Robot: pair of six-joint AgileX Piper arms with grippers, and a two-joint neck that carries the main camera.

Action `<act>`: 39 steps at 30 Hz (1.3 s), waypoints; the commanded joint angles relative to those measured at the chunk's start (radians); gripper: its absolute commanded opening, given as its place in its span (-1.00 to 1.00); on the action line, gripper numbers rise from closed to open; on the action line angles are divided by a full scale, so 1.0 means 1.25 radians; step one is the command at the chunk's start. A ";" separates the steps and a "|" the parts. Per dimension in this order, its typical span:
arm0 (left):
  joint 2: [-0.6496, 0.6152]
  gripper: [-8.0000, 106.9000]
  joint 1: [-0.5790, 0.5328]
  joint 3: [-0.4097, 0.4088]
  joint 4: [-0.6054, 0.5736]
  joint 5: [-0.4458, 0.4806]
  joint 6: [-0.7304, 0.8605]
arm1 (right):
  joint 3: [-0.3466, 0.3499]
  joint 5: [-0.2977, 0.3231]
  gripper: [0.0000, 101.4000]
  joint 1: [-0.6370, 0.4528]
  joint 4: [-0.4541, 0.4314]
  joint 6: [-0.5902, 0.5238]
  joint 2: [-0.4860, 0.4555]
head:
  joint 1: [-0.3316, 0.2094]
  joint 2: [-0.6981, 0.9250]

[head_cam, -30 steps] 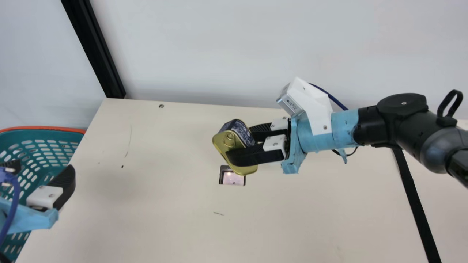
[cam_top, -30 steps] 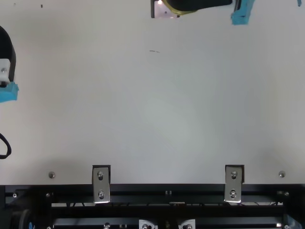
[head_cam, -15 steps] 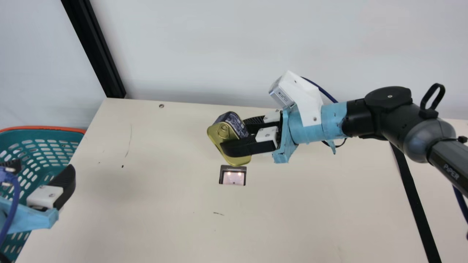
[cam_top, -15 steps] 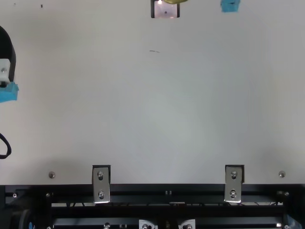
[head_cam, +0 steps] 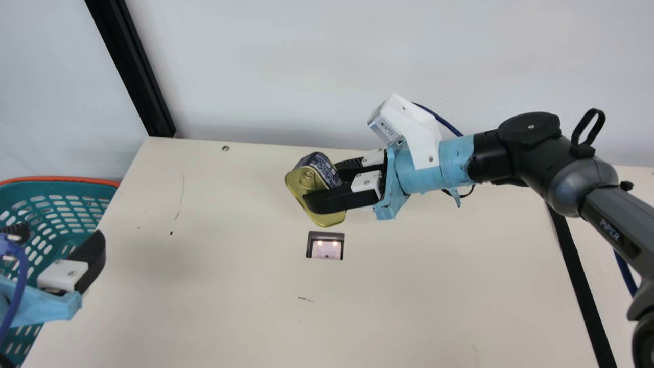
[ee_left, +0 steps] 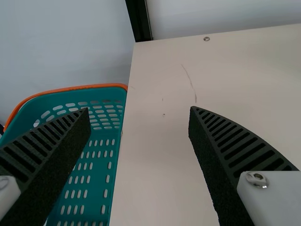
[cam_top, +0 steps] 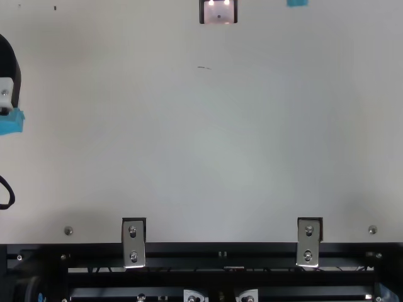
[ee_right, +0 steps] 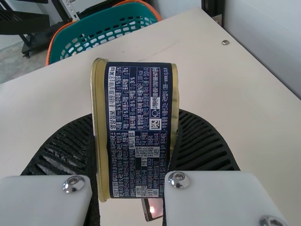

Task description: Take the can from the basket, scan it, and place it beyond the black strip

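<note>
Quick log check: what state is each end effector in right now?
Left end effector: open, holding nothing, by the basket.
Right end effector: closed on the can.

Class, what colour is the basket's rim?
The basket's rim is orange, clearest in the left wrist view.

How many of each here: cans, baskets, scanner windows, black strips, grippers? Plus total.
Gold-and-navy metal can: 1
Teal plastic basket with orange rim: 1
Rectangular dark-framed scanner window: 1
Long straight black strip: 1
Black ribbed grippers: 2, left gripper and right gripper
Total: 6
</note>
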 commanded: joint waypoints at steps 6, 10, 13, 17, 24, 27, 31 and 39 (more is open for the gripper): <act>0.000 0.71 0.000 0.000 0.000 0.000 0.000 | -0.017 0.004 -1.00 0.005 0.014 0.005 0.020 | -0.003 0.010; 0.000 0.71 0.000 0.000 0.000 0.000 0.000 | -0.023 0.004 -1.00 0.010 0.019 0.007 0.030 | -0.003 0.010; 0.000 0.71 0.000 0.000 0.000 0.000 0.000 | -0.027 0.004 -1.00 0.013 0.022 0.008 0.036 | -0.003 0.010; 0.000 0.71 0.000 0.000 0.000 0.000 0.000 | -0.031 0.004 -1.00 0.016 0.024 0.010 0.043 | -0.003 0.010; 0.000 0.71 0.000 0.000 0.000 0.000 0.000 | -0.033 0.004 -1.00 0.021 0.026 0.013 0.051 | -0.003 0.010; 0.000 0.71 0.000 0.000 0.000 0.000 0.000 | -0.032 0.004 -1.00 0.022 0.026 0.014 0.053 | -0.003 0.010; 0.000 0.71 0.000 0.000 0.000 0.000 0.000 | -0.032 0.004 -1.00 0.024 0.025 0.016 0.055 | -0.003 0.010; 0.000 0.71 0.000 0.000 0.000 0.000 0.000 | -0.029 0.006 -1.00 0.025 0.025 0.019 0.060 | -0.003 0.010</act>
